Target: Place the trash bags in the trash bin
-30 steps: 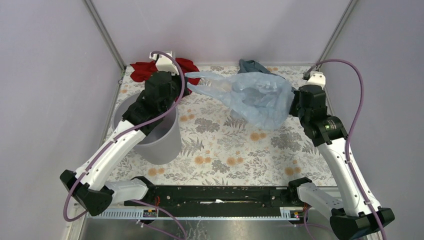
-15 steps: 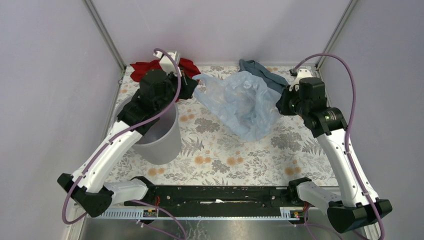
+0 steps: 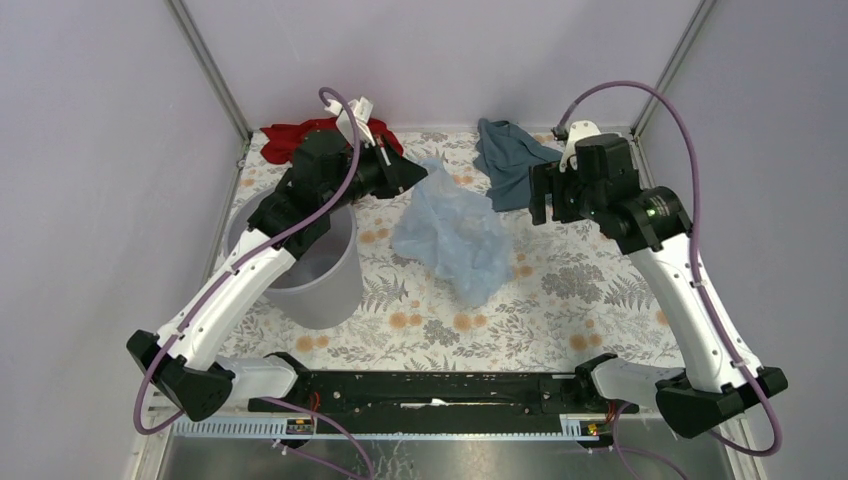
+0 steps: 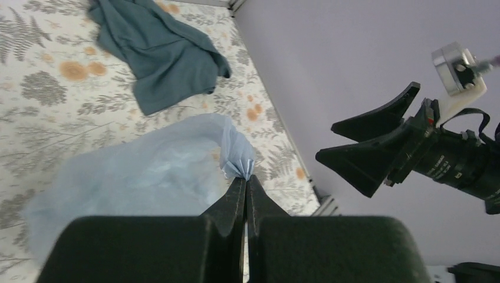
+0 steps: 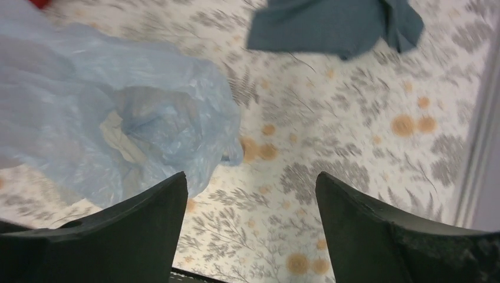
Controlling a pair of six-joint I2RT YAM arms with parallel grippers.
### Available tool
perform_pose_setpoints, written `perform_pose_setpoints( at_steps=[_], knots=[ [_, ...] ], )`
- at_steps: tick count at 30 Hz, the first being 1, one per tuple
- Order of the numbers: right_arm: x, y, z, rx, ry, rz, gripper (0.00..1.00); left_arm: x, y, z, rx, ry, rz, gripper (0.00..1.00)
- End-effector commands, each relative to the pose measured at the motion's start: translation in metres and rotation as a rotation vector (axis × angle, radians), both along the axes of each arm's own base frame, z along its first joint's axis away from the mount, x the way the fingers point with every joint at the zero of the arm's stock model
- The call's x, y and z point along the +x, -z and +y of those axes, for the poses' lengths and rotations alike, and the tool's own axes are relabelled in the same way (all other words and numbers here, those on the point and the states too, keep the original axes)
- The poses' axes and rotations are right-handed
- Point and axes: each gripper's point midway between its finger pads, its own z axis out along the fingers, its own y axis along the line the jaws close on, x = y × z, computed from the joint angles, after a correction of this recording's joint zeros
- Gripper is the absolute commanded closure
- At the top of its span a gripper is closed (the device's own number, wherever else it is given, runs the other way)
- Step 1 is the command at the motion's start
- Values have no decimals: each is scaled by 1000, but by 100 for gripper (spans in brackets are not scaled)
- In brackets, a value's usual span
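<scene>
Well, left claw (image 4: 246, 183): we see its jaws pressed tight together, pinching a gathered corner of the trash bag (image 3: 455, 230) at the very tips.
Right claw (image 5: 250, 188): we see its jaws spread wide with nothing between them; the flowered table (image 3: 560, 300), an edge of the bag and the teal cloth show beyond the gap.
Trash bag: pale blue and crumpled, it hangs from the left claw and drapes down over the middle of the table, its top towards 12 o'clock and its tail towards 5 o'clock. We cannot tell how much of it rests on the table.
Trash bin (image 3: 330, 295): it stands upright at 9 o'clock on the table, mouth open, with the left arm reaching across above it. The bag lies wholly outside it, off to the bin's 3 o'clock side.
Claws to each other: in the overhead view the left one sits at 11 o'clock of the bag and the right one at 2 o'clock, raised and apart from the film.
Teal cloth (image 3: 505, 155): it lies heaped at 1 o'clock, near the right claw.
Red cloth (image 3: 290, 138): we see it at 11 o'clock, partly hidden behind the left arm.
</scene>
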Motion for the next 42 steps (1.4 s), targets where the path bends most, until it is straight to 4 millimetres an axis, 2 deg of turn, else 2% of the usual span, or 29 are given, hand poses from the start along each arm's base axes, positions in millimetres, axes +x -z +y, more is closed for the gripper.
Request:
perform_pose_setpoints(
  at_steps=[1,2,4,8,11,13,19,21,22,23,24,26,27,28,31,32,33,35,37,38,42],
  knots=[
    [-20,-38,63,194,-331,-71,11,-4,-51,-14,-182,45,-40,100],
    [-34,-49,93,310,-459,-106,9,-5,-53,-17,-201,57,-33,100],
    [-52,-50,136,479,-606,-135,4,-4,-53,-22,-221,62,-16,100],
    [-59,-48,186,560,-719,-228,1,-5,-51,-30,-247,58,17,100],
    [-46,-47,210,545,-679,-339,0,-9,-54,-35,-261,71,29,100],
    [-31,-43,218,555,-605,-381,0,-10,-55,-36,-271,65,36,100],
    [-20,-38,252,692,-575,-411,1,-14,-55,-41,-275,61,41,100],
    [-9,-34,250,683,-504,-412,11,-16,-56,-43,-275,75,41,100],
    [0,-29,241,671,-423,-418,16,-18,-56,-44,-271,85,39,100],
    [7,-27,230,662,-351,-432,30,-21,-56,-43,-268,89,35,100],
    [10,-27,220,653,-303,-452,50,-21,-55,-42,-262,86,32,100],
    [7,-31,207,636,-299,-497,76,-23,-54,-38,-239,81,17,100],
    [4,-33,201,626,-304,-510,95,-23,-51,-35,-213,74,1,100],
    [1,-33,195,619,-303,-512,100,-22,-50,-31,-194,62,-7,100],
    [-3,-22,182,620,-353,-462,100,-24,-50,-26,-176,54,-32,100],
    [-7,-16,181,634,-396,-430,100,-25,-51,-27,-175,69,-44,96],
    [-11,-13,179,652,-431,-401,100,-27,-52,-28,-166,88,-63,80],
    [-25,-9,174,686,-520,-355,100,-30,-51,-27,-131,105,-89,34],
    [-37,-8,166,702,-593,-320,100,-29,-42,-18,-73,80,-101,7],
    [-43,-7,161,710,-619,-297,100,-30,-36,-13,-45,65,-102,2],
    [-57,-19,144,849,-711,-213,100,-36,-3,-1,29,55,-76,1]
  ],
)
